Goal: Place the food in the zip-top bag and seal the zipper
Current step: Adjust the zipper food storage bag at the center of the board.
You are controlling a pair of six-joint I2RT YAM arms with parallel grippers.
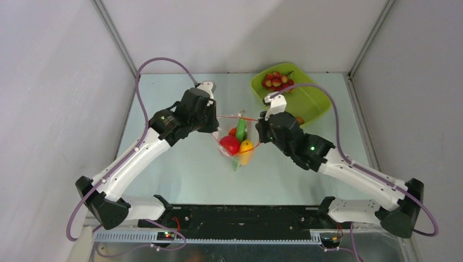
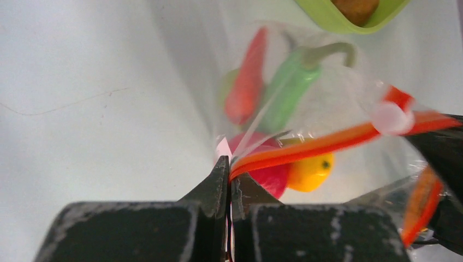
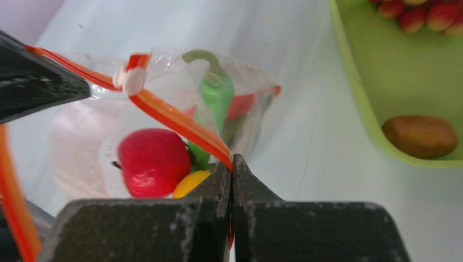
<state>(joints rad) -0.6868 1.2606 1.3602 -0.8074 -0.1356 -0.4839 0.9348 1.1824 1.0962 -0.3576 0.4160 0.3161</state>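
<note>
Pinching the zipper at both ends, left tool and right tool clamped on it, I must pull it taut to seal.

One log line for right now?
left claw: shut on zipper | right claw: shut on zipper | bag: apple, mango, bean inside, mouth open | tray: grapes, kiwi

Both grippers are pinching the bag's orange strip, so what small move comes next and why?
Probably both grippers should keep pinching the strip and run along it to seal the bag: its mouth is still open.
</note>
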